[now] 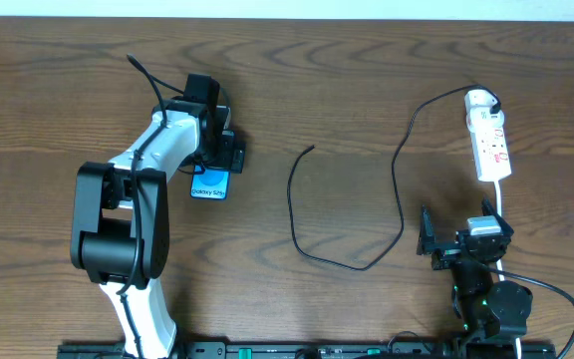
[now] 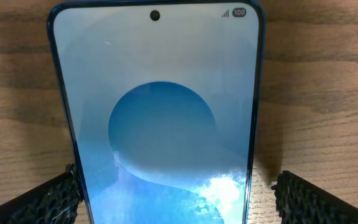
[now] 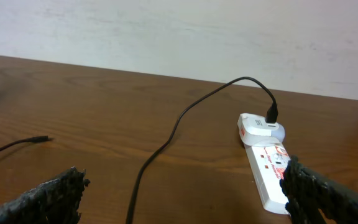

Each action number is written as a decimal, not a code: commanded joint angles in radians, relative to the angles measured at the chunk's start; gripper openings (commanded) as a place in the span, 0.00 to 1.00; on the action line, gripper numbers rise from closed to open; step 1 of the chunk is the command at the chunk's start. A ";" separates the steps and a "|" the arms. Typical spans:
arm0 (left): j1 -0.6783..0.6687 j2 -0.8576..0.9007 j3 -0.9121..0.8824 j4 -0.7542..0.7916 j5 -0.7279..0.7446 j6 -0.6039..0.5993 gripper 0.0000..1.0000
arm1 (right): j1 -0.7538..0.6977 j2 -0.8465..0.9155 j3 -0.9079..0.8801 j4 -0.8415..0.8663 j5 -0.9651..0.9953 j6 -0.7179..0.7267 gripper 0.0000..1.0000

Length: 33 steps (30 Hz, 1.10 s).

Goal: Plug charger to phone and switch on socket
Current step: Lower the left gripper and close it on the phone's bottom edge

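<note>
Room aplenty across dark brown wooden tabletop [image 1: 347, 80]: wide bare stretch between slim blue-screened smartphone [image 1: 208, 185] at left and small white power strip [image 1: 489, 140] toward far right edge. Through that middle, thin black charger cable [image 1: 290, 194] in loose loops, plug tip [image 1: 312, 149] free on wood, well apart from phone; other end in white adapter [image 1: 481, 100] at strip's far end. Directly over phone, left gripper [image 2: 176, 196], jaws spread wide, one finger [image 2: 36, 202] at each side of screen, nothing clamped. Near strip's white cord [image 1: 501, 194], right gripper [image 3: 185, 202], jaws likewise wide apart, empty. Most of phone hidden under left arm from above; lower end cut off in wrist view. Reads "Galaxy S25" overhead, "100" beside signal bars up close. Red marks on strip too small to read.
</note>
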 commanded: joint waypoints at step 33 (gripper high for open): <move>0.004 0.086 0.007 -0.039 -0.012 -0.071 0.83 | 0.010 -0.006 -0.005 0.002 0.004 0.011 0.99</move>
